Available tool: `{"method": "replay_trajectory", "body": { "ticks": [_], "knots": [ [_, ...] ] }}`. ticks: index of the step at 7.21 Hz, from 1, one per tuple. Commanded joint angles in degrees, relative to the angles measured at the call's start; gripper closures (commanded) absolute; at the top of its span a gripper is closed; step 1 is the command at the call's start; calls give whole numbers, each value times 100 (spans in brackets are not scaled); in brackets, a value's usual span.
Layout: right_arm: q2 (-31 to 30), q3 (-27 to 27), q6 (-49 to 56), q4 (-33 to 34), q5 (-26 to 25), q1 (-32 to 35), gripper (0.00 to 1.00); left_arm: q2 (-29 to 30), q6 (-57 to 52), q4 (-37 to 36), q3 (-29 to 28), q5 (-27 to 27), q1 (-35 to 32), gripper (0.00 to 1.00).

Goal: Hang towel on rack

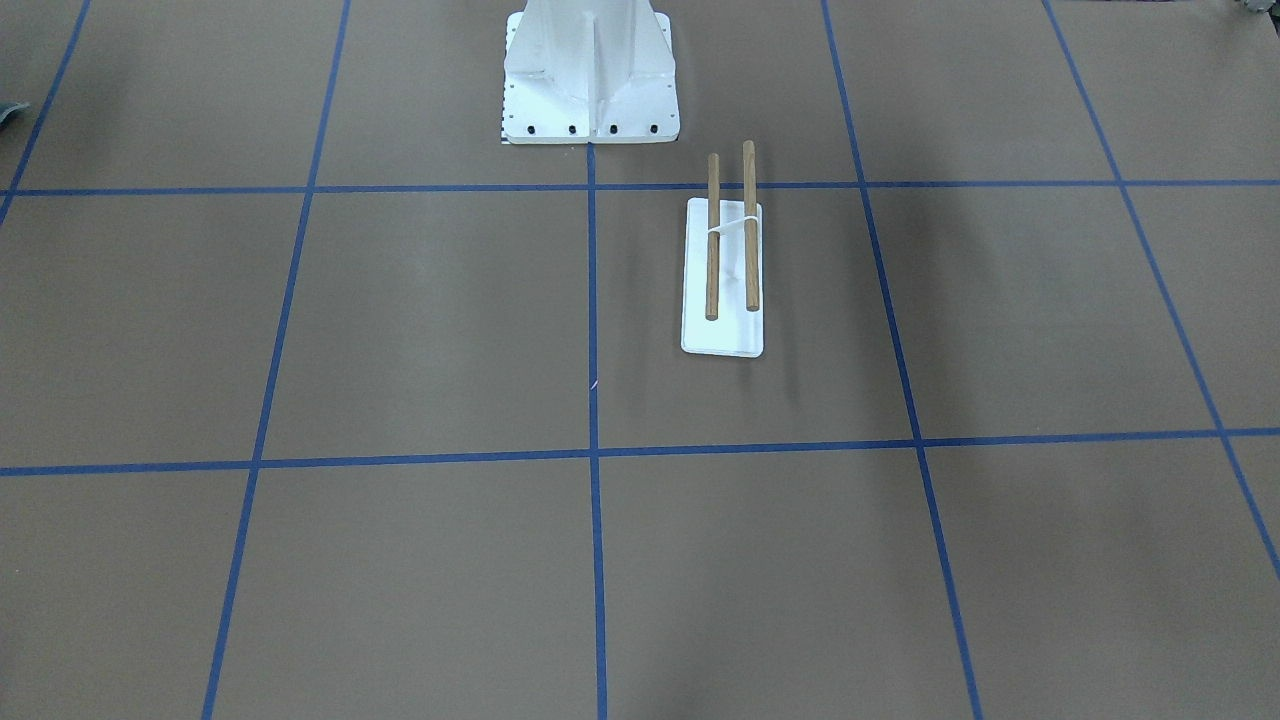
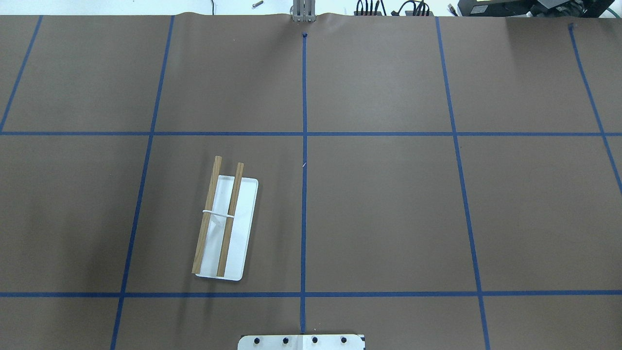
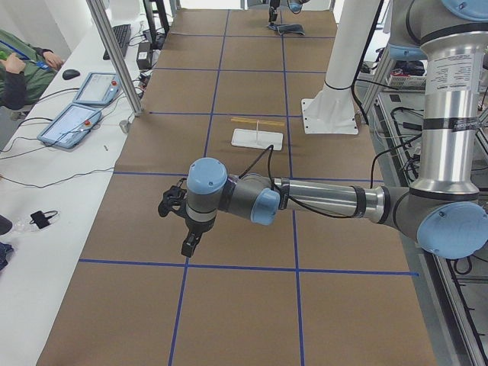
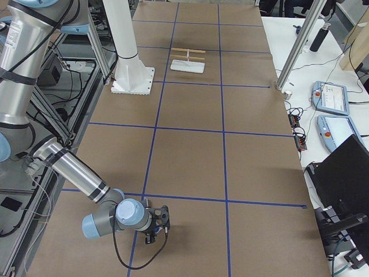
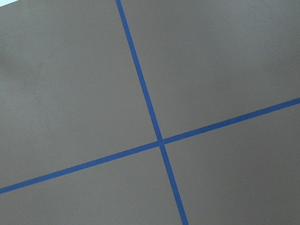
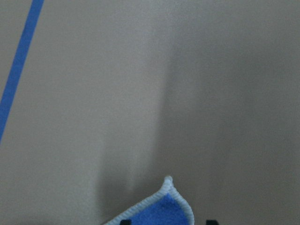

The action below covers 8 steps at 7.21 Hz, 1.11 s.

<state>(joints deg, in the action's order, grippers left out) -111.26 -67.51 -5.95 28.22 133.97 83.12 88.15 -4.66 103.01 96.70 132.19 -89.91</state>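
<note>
Left of centre on the table (image 2: 388, 218), near the white pedestal (image 2: 301, 341): the rack (image 2: 226, 228) with bare rails. Well apart, at the right end under the right gripper (image 4: 155, 231): the towel (image 6: 164, 211), judged soft, light and floppy, best pinched by a stitched corner. High over the left end, facing down: the left gripper (image 3: 177, 225). No telling the left one as apart or clamped; the right one is partly open.
</note>
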Motion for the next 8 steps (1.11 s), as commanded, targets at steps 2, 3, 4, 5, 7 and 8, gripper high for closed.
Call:
{"method": "replay_trajectory", "body": {
  "ticks": [2, 3, 4, 5, 7, 8],
  "knots": [
    [34, 54, 14, -27, 6, -15, 94, 0, 0, 0, -2, 0, 0, 1],
    [34, 54, 24, -36, 6, -32, 100, 0, 0, 0, -2, 0, 9, 2],
    [34, 54, 41, -44, 6, -32, 100, 0, 0, 0, -11, 0, 0, 1],
    [34, 45, 85, -71, 15, -32, 100, 0, 0, 0, -11, 0, 0, 1],
    [8, -217, 94, -115, 286, -15, 100, 0, 0, 0, -37, -9, 0, 1],
    [25, -349, 85, -89, 426, -15, 100, 0, 0, 0, -37, -9, 0, 1]
  ]
}}
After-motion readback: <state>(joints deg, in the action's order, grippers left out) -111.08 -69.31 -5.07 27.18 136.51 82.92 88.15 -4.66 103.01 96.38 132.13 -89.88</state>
